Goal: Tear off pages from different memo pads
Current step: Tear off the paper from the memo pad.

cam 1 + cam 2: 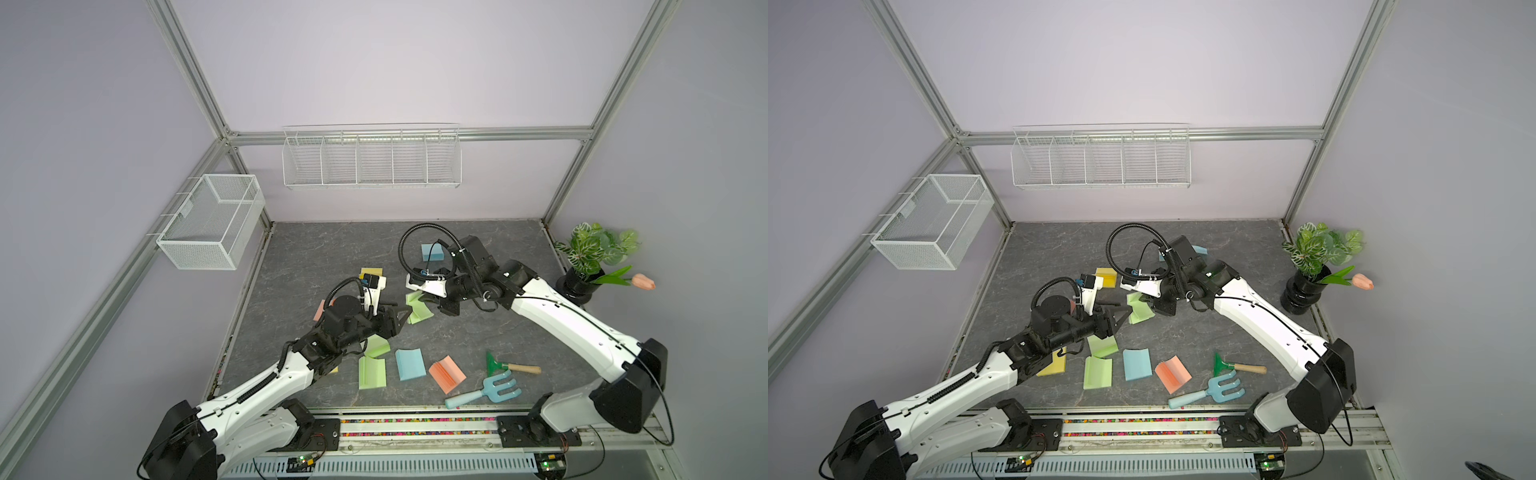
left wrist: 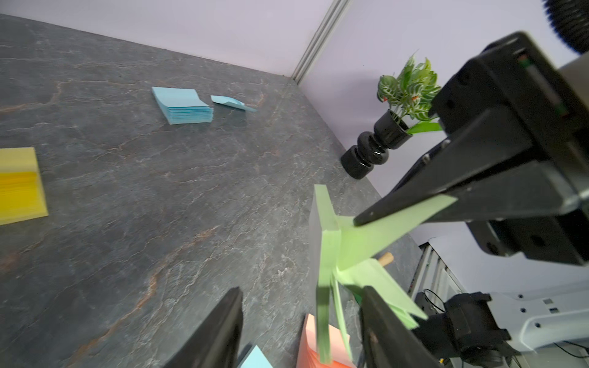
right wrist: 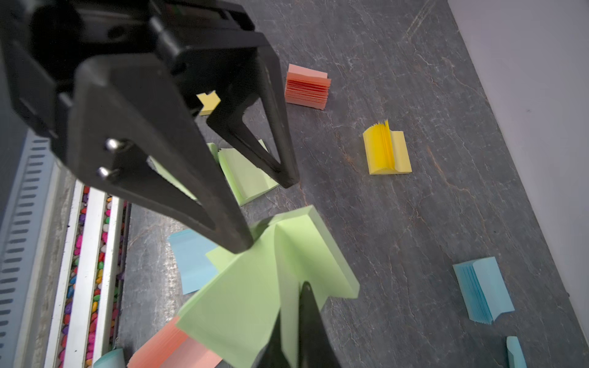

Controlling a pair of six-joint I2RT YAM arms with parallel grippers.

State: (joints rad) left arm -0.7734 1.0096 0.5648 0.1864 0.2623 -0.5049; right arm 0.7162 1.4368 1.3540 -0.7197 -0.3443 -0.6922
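- Down at the front edge, the garden fork lies flat. The salmon memo pad sits just beside it, on the left arm's side.
- Further that way from the fork comes the near blue memo pad, then the flat green memo pad. Both rest on the table.
- Beyond the fork, mid-table, here's the action: the right gripper is clenched on a green page. The middle green memo pad fans open off that sheet, blurred. Its lower edge hangs clear of the table.
- The left gripper is released, jaws spread, with one finger tip right at that pad's fanned sheets.
- Far past the fork sits the yellow memo pad. Farthest of all is the far blue memo pad, with a loose blue page just beside it.
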